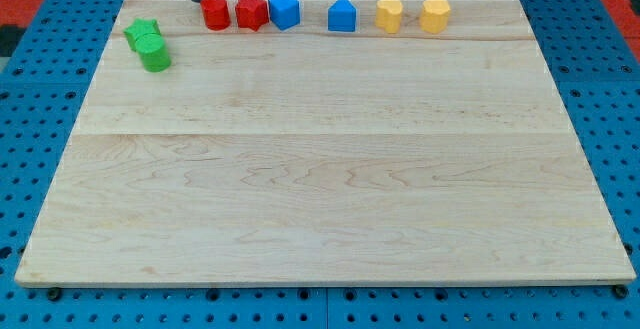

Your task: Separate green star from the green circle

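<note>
Wood: a pale board (330, 209) of light, faintly grained planks is laid on a blue perforated surface (620, 119); the near part of the board is bare.
Green circle: a short, smooth green cylinder (156, 55) is seen near the view's top left corner of the board.
Green star: a green star (141, 34) with a notched outline is set just behind the circle, toward the view's top left, and the two appear to touch.
Far row: along the view's top edge, from left to right, a red cylinder (216, 13), a red star, a blue cube-like block (285, 10), a blue house-shaped block (342, 15), and two yellow faceted blocks (389, 15) (434, 15) are lined up.
Rod: a straight, dark, upright rod is cut off by the view's top edge.
My tip: my tip (200, 0) is placed at the far edge, just left of the red cylinder, right of and apart from the green pair.
Fingers: none are fitted; nothing is held.
</note>
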Robot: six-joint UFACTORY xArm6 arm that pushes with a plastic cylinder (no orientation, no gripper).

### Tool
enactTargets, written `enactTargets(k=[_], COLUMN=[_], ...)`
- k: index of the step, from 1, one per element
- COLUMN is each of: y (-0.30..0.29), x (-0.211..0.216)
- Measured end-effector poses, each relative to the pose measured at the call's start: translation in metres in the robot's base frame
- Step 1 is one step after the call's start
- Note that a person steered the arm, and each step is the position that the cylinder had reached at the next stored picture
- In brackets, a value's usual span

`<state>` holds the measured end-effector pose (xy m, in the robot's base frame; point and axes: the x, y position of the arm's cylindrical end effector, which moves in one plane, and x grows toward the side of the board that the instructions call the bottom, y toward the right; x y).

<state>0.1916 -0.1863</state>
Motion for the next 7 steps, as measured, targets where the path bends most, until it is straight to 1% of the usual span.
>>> enactTargets(k=[1,2,3,4,5,6,7], y=[-0.07,-0.118,-0.119,-0.099,-0.076,-0.082,-0.077], x=[0.013,0.018,0.04,0.142,0.194,0.185,0.159])
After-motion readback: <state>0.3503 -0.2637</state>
